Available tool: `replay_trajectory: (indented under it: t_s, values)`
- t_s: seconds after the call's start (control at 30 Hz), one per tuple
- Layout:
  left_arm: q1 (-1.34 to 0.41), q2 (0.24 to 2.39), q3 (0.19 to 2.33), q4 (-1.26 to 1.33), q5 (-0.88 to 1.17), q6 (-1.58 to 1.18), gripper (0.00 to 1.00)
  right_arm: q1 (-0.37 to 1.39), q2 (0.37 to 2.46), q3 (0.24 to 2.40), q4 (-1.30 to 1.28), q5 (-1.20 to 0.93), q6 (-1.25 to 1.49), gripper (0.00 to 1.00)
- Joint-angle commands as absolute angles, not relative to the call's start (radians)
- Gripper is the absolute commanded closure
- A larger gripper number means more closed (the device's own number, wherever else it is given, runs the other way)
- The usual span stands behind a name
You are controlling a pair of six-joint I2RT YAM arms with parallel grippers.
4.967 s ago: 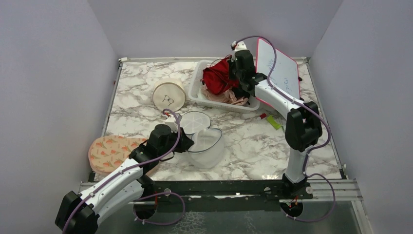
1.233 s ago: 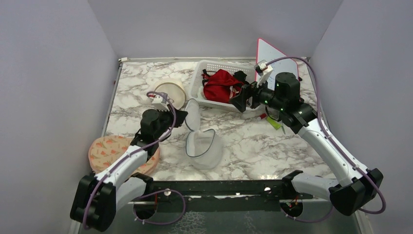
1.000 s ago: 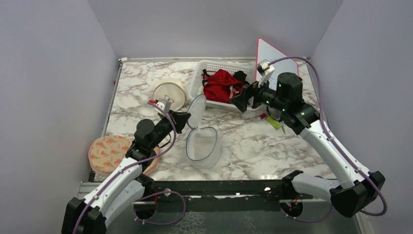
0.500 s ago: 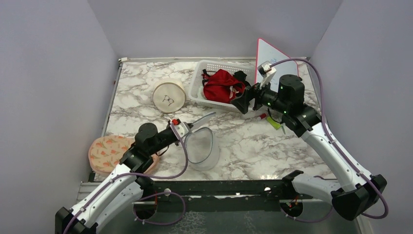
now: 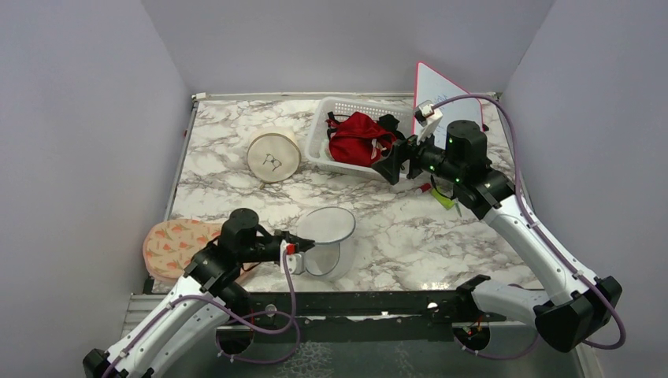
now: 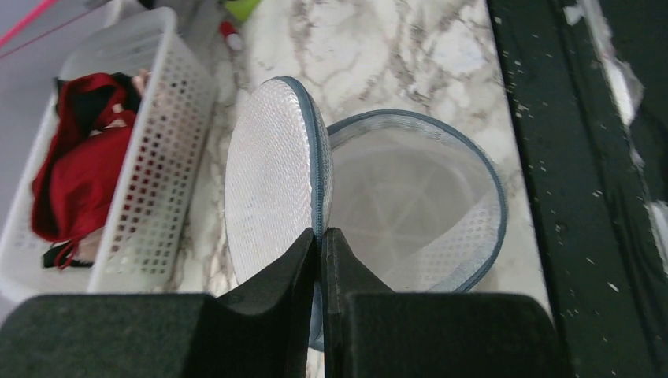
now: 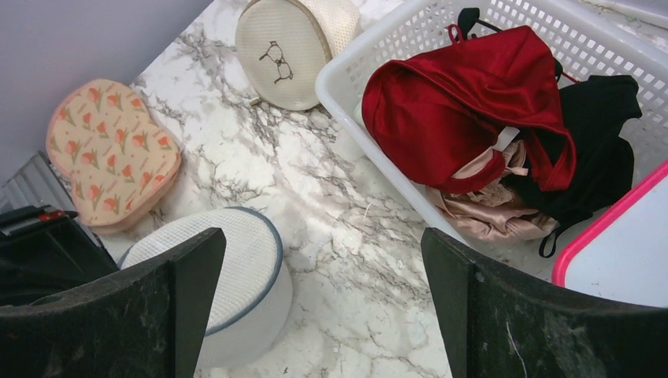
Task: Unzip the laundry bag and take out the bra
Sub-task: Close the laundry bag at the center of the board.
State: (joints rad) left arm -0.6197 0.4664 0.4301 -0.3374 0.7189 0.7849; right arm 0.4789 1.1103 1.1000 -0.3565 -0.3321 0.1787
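The white mesh laundry bag (image 5: 331, 250) stands near the table's front edge with its zip undone. My left gripper (image 5: 302, 246) is shut on the grey-blue zip rim of the round lid (image 6: 272, 173) and holds it tilted over the bag's mouth. In the left wrist view the inside of the bag (image 6: 410, 205) looks empty. A red bra (image 5: 358, 138) lies in the white basket (image 5: 318, 146) at the back. My right gripper (image 5: 396, 165) hovers open by the basket's front corner with nothing between its fingers.
A cream round case with a black drawing (image 5: 273, 155) stands at the back left. A peach patterned pouch (image 5: 177, 244) lies at the front left beside my left arm. A pink-rimmed whiteboard (image 5: 449, 102) leans behind the right arm, and a green marker (image 5: 443, 198) lies under it. Black and pink garments (image 7: 587, 150) share the basket.
My left arm has drawn back towards the near edge, swinging the lid from upright on the bag's far side down over its mouth. The right gripper has risen away from the basket and opened.
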Motion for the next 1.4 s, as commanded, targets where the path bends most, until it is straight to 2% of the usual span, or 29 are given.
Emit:
replay_trajectory:
  t_s: [0.0,0.43,0.57,0.6,0.63,0.7,0.73,0.77,0.8,1.13,1.2,1.37]
  values:
    - [-0.693,0.514,0.461,-0.477,0.750,0.927,1.00,0.485,1.114,1.107,-0.351,-0.318,0.175,0.07]
    - [-0.778,0.577,0.493,-0.517,0.731,0.917,0.99,0.485,1.133,1.110,-0.340,-0.330,0.180,0.08]
    - [-0.797,0.596,0.517,-0.529,0.722,0.886,0.72,0.485,1.122,1.099,-0.348,-0.320,0.175,0.08]
    - [-0.800,0.596,0.520,-0.529,0.718,0.880,0.55,0.484,1.119,1.093,-0.348,-0.318,0.175,0.08]
    - [-0.801,0.592,0.523,-0.524,0.715,0.870,0.42,0.484,1.118,1.087,-0.350,-0.317,0.173,0.08]
    - [-0.801,0.585,0.531,-0.523,0.705,0.859,0.35,0.485,1.121,1.083,-0.359,-0.314,0.168,0.08]
    - [-0.802,0.582,0.535,-0.522,0.701,0.855,0.26,0.485,1.122,1.082,-0.364,-0.312,0.164,0.08]
    - [-0.802,0.578,0.537,-0.518,0.701,0.848,0.08,0.485,1.122,1.081,-0.367,-0.311,0.161,0.08]
    - [-0.802,0.576,0.537,-0.508,0.704,0.835,0.02,0.484,1.121,1.080,-0.368,-0.309,0.160,0.08]
    - [-0.802,0.501,0.532,-0.267,0.678,0.631,0.01,0.484,1.113,1.091,-0.375,-0.300,0.155,0.08]
    - [-0.802,0.504,0.529,-0.175,0.607,0.504,0.01,0.484,1.117,1.091,-0.376,-0.301,0.154,0.08]
    - [-0.801,0.654,0.632,-0.050,0.231,0.151,0.01,0.484,1.129,1.098,-0.391,-0.303,0.151,0.08]
